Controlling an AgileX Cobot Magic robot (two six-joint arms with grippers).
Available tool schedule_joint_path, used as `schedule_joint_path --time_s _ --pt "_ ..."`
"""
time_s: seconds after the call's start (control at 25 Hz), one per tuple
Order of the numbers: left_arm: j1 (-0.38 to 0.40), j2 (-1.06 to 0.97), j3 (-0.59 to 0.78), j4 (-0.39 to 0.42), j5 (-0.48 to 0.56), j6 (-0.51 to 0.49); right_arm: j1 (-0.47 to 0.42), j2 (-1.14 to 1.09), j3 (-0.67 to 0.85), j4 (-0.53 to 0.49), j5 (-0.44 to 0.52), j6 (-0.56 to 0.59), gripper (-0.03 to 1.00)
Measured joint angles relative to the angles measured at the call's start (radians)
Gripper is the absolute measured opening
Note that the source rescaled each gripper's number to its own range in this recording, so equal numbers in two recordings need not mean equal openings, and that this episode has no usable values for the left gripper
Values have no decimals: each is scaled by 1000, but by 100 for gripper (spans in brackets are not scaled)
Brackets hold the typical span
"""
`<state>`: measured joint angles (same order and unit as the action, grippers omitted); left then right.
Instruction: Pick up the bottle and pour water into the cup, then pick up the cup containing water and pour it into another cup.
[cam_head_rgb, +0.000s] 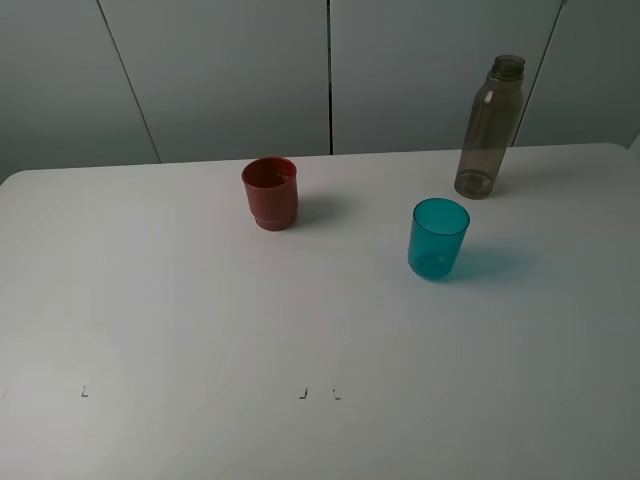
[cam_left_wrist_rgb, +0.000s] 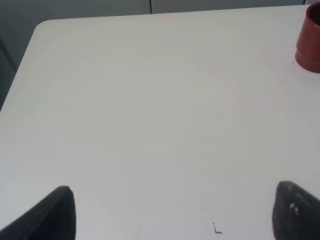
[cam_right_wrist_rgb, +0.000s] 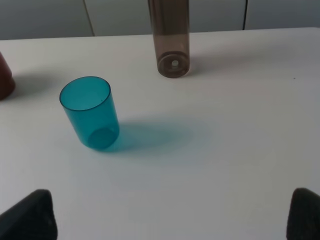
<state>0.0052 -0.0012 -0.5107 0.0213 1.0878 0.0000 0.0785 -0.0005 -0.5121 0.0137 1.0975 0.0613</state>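
Observation:
The smoky grey-brown bottle (cam_head_rgb: 490, 130) stands upright at the back right of the white table (cam_head_rgb: 150, 300), uncapped. The teal cup (cam_head_rgb: 438, 238) stands in front of it and slightly left. The red cup (cam_head_rgb: 270, 193) stands left of centre. No gripper shows in the exterior high view. In the right wrist view, my right gripper (cam_right_wrist_rgb: 167, 217) is open and empty, well short of the teal cup (cam_right_wrist_rgb: 90, 112) and the bottle (cam_right_wrist_rgb: 170, 40). My left gripper (cam_left_wrist_rgb: 175, 215) is open over bare table, far from the red cup (cam_left_wrist_rgb: 310, 37).
Grey wall panels (cam_head_rgb: 230, 70) rise just behind the table's far edge. The table's rounded far-left corner (cam_left_wrist_rgb: 42, 27) shows in the left wrist view. Small dark marks (cam_head_rgb: 303, 394) sit near the front of the table.

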Motion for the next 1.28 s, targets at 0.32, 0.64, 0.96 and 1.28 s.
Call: schedule_joint_path --time_s 0.32,0.64,0.96,1.28 --pt "0 0 0 0 0 0 0 0 0 0 0 -2 100" --pt "0 0 0 0 0 7 0 0 0 0 0 -2 100" --pt "0 0 0 0 0 7 0 0 0 0 0 -2 100" --pt "0 0 0 0 0 7 0 0 0 0 0 -2 100"
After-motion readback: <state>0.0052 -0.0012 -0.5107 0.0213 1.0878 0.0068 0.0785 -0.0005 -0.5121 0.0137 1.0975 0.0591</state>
